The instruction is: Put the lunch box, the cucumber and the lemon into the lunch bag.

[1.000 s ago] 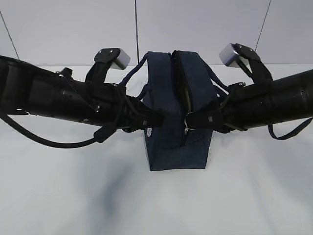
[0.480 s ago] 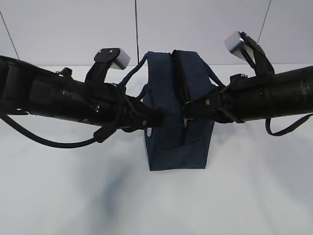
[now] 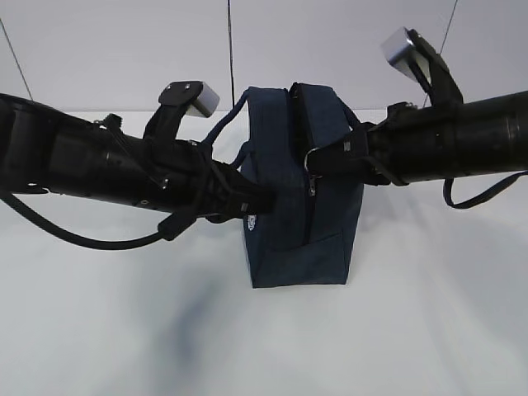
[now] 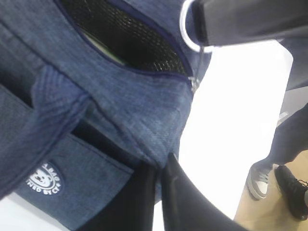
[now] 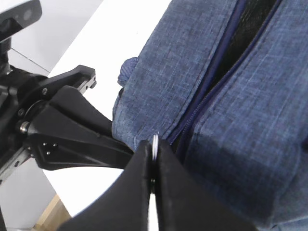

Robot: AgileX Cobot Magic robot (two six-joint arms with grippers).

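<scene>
1. Your right gripper [image 5: 153, 168] is pinched tight on the metal ring pull [image 3: 308, 158].
2. Your left gripper [image 4: 161, 166] is clamped onto the fabric of the lunch bag [image 3: 285, 223] at its 9 o'clock side.
3. The bag stands mid-table [image 3: 429, 330], zipper partly open on top.

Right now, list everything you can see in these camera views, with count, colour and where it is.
Boxy dark navy fabric lunch bag: one, navy, upright at the table's middle, top zipper partly open.
Metal ring zipper pull: one, silver, pinched at the bag's near end.
Loop handles: two, navy, one each side of the bag.
Round logo patch: one, white, on the bag's side.
Table: one, white, under the bag.
Left gripper: one, black, shut on the bag's fabric.
Right gripper: one, black, shut on the ring pull.
</scene>
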